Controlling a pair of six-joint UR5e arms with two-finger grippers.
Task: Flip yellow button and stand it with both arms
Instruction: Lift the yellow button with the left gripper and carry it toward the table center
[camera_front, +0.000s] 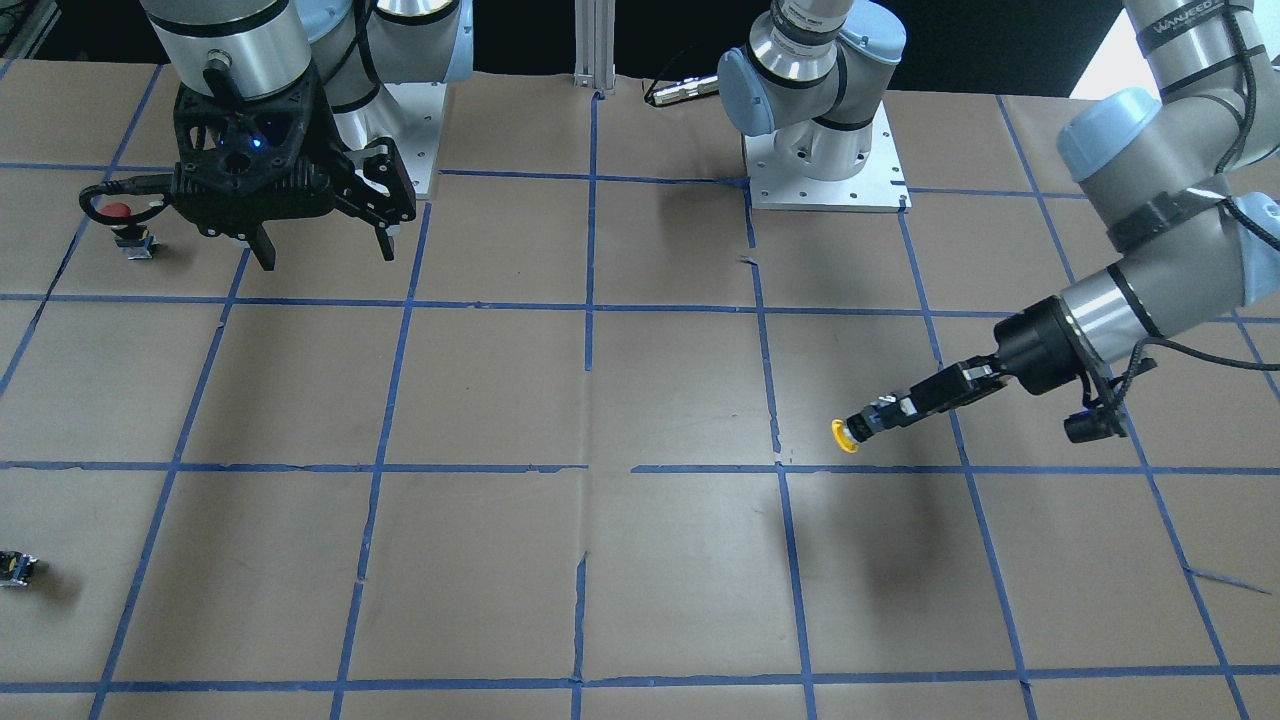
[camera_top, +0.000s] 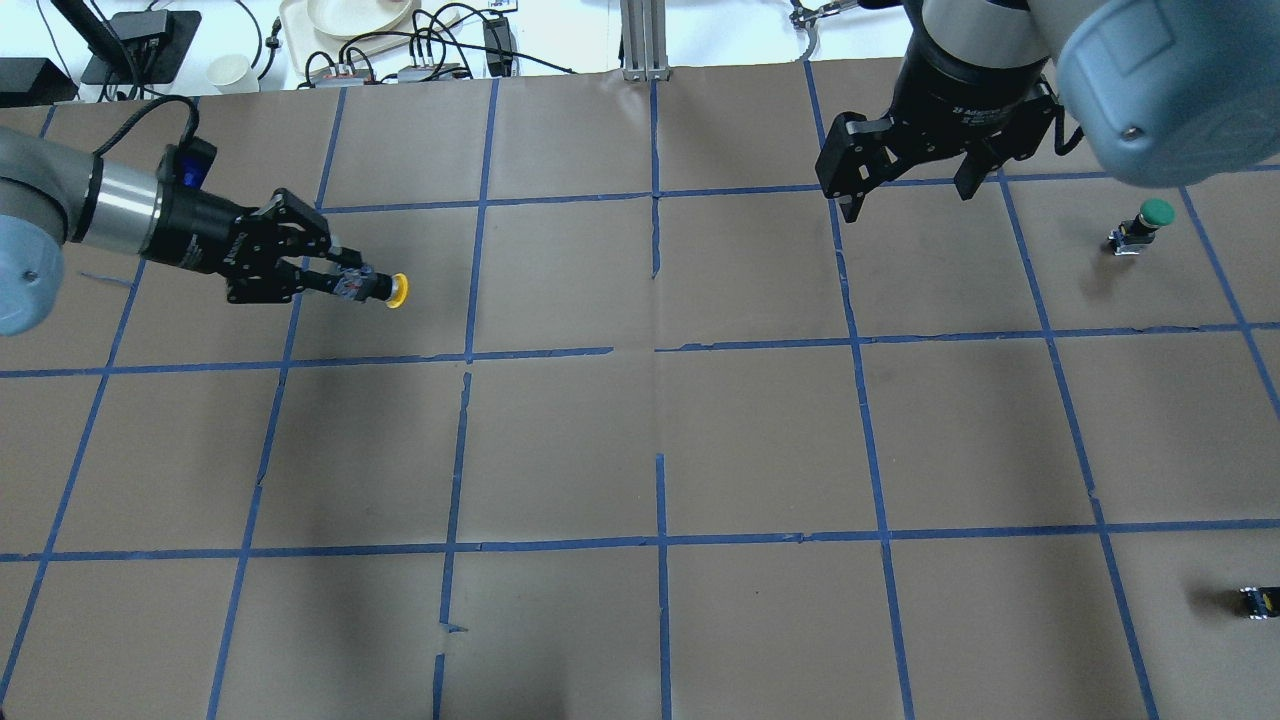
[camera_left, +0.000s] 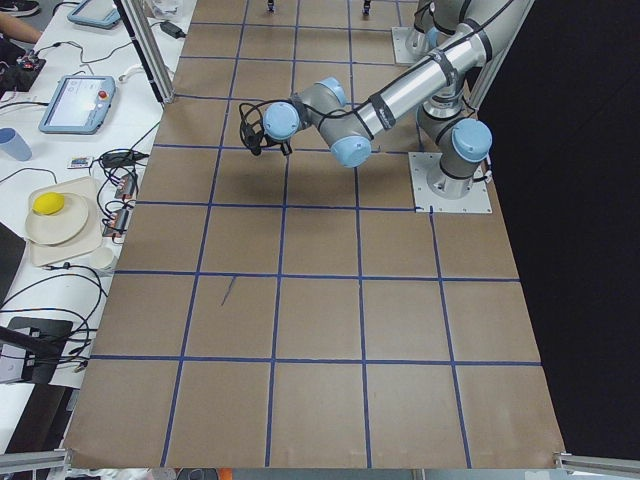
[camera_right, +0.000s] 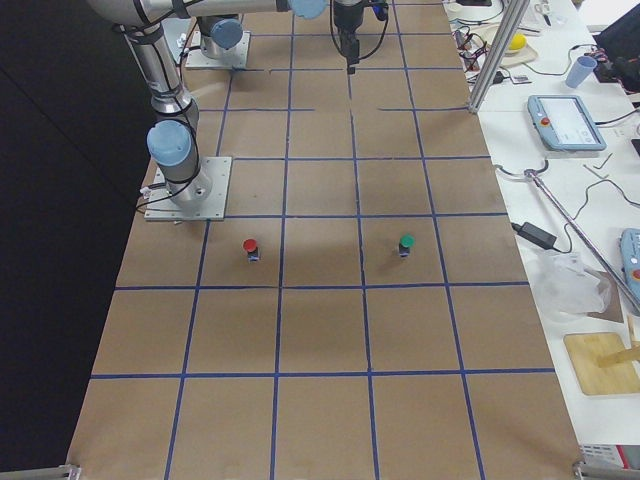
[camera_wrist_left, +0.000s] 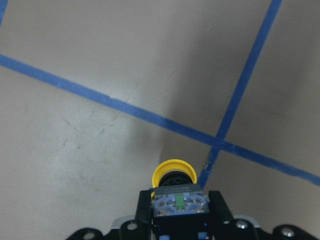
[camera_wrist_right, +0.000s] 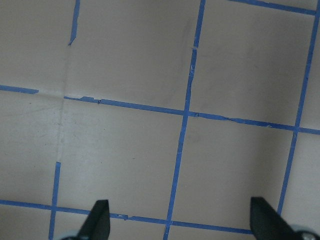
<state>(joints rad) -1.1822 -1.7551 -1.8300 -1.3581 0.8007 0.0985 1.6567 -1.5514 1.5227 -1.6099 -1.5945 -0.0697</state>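
My left gripper (camera_top: 350, 283) is shut on the blocky base of the yellow button (camera_top: 398, 290). The button lies sideways above the paper, with its cap pointing away from the fingers. The front view shows the same grip (camera_front: 885, 415) and the yellow cap (camera_front: 845, 436). In the left wrist view the cap (camera_wrist_left: 174, 170) sticks out past the base clamped between the fingers (camera_wrist_left: 220, 205). My right gripper (camera_top: 905, 190) is open and empty, hanging above the table far from the button. It also shows in the front view (camera_front: 322, 245) and in the right wrist view (camera_wrist_right: 180, 220).
A red-capped button (camera_front: 120, 212) stands well away from the right gripper. A green-capped button (camera_top: 1155, 212) stands on the right side. The red-capped button's small dark base shows at the top view's right edge. The table (camera_top: 660, 440) is brown paper with blue tape lines.
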